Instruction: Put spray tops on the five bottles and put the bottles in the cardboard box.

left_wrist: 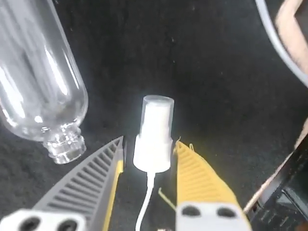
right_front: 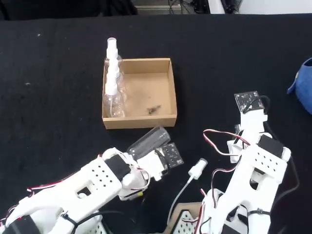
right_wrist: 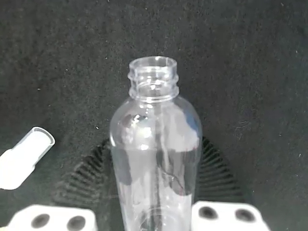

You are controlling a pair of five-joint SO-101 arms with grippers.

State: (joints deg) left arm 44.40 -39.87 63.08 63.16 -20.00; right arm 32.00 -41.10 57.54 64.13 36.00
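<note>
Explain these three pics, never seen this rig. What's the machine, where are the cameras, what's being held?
These are two small white robot arms sitting side by side at a black table. The high view comes from a fixed camera looking down. The other two pictures come from a camera on each arm's wrist, looking along its gripper.

In the left wrist view, the left gripper is closed on a white spray top with a thin tube. In the right wrist view, the right gripper holds a clear bottle that has no top yet. Top and bottle mouth are close together, probably so they can be joined.

On the table stands a cardboard box with capped bottles along one wall. A blue object sits at the picture's edge.
</note>
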